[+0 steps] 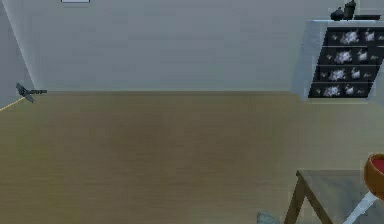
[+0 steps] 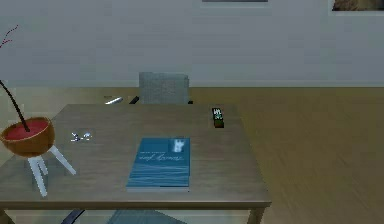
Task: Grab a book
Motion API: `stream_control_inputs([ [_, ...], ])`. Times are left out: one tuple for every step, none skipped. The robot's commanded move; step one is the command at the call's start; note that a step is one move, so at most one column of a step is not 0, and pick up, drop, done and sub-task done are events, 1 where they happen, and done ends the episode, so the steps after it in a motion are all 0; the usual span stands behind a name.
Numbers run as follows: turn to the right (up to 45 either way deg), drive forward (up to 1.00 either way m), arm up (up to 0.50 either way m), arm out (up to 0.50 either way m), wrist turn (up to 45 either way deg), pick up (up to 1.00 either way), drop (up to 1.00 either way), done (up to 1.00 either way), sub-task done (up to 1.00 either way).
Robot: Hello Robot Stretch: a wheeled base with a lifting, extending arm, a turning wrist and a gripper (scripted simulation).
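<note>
Arm side view: blue book (image 2: 160,164) flat on wooden table (image 2: 225,155)

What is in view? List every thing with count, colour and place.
table: 1, brown, arm side view's middle.
book: 1, blue, flat on table.
remote: 1, black, table's far right corner.
bowl: 1, red, on white stand, table's left.
small thing: 1, silvery, on table right of bowl.
chair: 1, grey, behind table.
cabinet: 1, white with dark patterned drawers, forward view's right.
</note>
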Motion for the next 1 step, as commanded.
stream_control_inputs([
  [0.0,0.0,0.5,0.0,0.0,0.0,0.0,0.0,0.0],
])
